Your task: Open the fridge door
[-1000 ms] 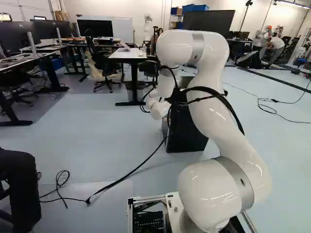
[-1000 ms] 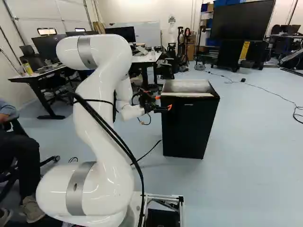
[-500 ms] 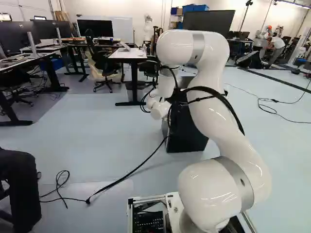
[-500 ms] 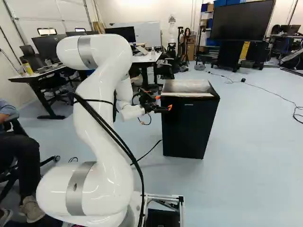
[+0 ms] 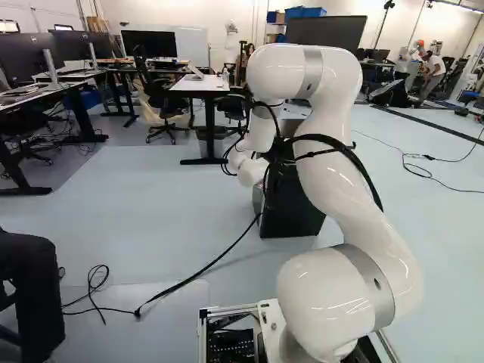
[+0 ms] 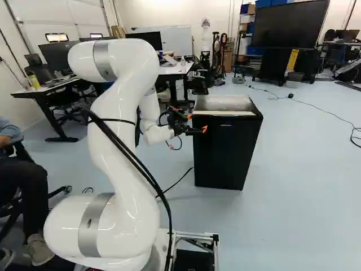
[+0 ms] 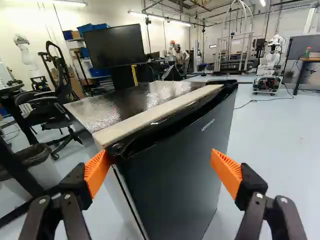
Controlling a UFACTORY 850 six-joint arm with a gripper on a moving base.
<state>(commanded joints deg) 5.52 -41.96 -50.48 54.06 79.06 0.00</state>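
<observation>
Facing the shut black fridge [image 6: 224,152], tool [image 6: 197,122] wide open.

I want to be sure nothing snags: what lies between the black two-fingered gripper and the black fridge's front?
Nothing that shows: in the wrist view, the stretch between the gripper and the fridge's black door is bare.

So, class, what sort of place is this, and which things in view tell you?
Probably a robotics lab or workshop: a white robot arm reaches toward a black fridge, another robot stands across the open floor, and there are desks and monitors.
</observation>
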